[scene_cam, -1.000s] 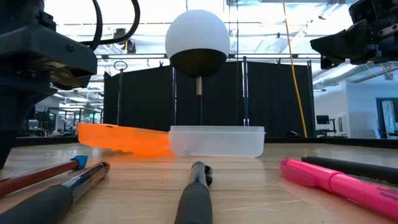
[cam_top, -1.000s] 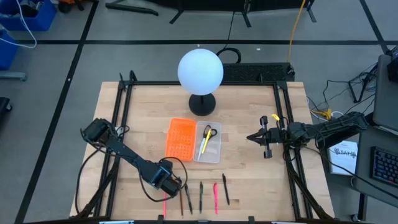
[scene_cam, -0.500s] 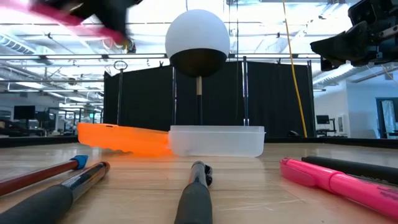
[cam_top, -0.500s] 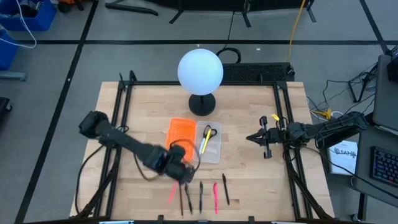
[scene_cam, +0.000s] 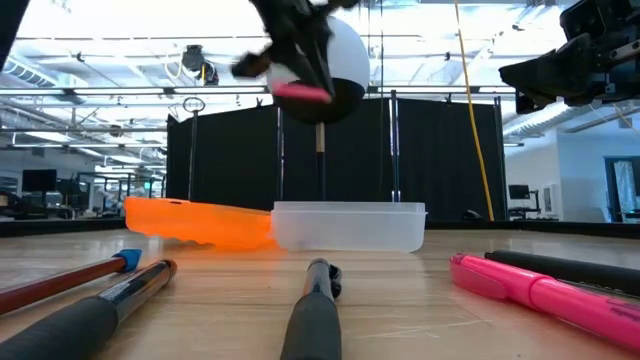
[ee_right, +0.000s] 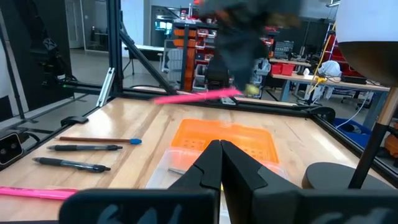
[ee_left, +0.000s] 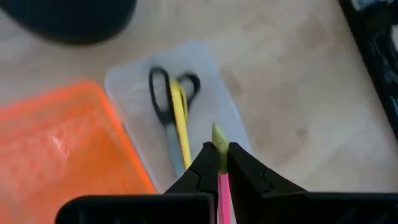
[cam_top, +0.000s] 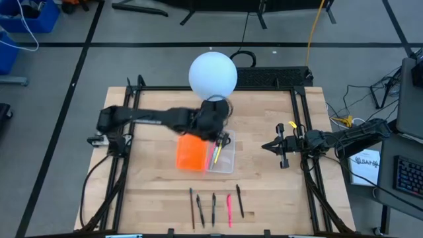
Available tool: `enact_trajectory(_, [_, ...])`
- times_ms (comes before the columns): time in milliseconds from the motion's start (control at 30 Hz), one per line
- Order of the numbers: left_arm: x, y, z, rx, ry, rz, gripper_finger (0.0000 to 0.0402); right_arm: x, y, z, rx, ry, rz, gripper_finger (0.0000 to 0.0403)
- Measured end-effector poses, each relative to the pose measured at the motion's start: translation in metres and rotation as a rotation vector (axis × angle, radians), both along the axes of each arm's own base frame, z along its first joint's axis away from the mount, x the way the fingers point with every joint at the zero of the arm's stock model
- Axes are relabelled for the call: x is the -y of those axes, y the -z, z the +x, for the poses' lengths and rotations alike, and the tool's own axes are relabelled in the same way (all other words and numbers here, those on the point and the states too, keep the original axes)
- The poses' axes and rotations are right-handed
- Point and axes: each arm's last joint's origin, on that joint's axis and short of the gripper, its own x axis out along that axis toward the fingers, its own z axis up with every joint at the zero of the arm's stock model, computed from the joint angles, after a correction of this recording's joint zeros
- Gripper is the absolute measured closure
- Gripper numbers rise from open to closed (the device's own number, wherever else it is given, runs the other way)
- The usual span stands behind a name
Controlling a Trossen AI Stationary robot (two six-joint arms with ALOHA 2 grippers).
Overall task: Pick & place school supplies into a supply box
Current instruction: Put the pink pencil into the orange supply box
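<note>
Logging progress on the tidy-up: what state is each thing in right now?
Left claw: shut on pink pencil, above the clear tray.
Right claw: shut, empty, waiting at the table's right side.
Clear tray: holds scissors and yellow pencil.
Orange half: lying open, nothing seen in it.
Five pens: on the table, not yet picked.

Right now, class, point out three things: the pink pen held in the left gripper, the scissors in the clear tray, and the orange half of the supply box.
pink pen (ee_left: 221, 186), left wrist view, shaft between the fingers.
scissors (ee_left: 160, 93), left wrist view, black handle loop.
orange half (cam_top: 191, 153), high view, middle of the grid.
</note>
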Motion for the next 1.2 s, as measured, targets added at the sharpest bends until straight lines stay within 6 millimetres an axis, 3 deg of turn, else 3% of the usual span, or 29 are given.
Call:
enact_trajectory(200, [-0.037, 0.031, 0.028, 0.044, 0.025, -0.025, 0.0381, 0.000, 0.001, 0.000, -0.007, 0.000, -0.008, 0.0403])
enact_trajectory(367, [-0.043, 0.072, 0.047, 0.001, 0.050, -0.077, 0.0384, 0.000, 0.002, 0.000, -0.020, 0.000, -0.025, 0.0403])
enact_trajectory(600, [-0.049, 0.107, 0.055, -0.085, 0.050, -0.079, 0.0384, 0.000, 0.002, 0.000, -0.021, 0.000, -0.030, 0.0403])
enact_trajectory(1033, [-0.049, 0.114, 0.056, -0.107, 0.041, -0.061, 0.0381, 0.000, 0.002, 0.000, -0.021, 0.001, -0.030, 0.0403])
enact_trajectory(1200, [-0.048, 0.115, 0.053, -0.136, 0.061, -0.070, 0.0337, 0.000, 0.002, 0.000, -0.022, 0.000, -0.005, 0.0403])
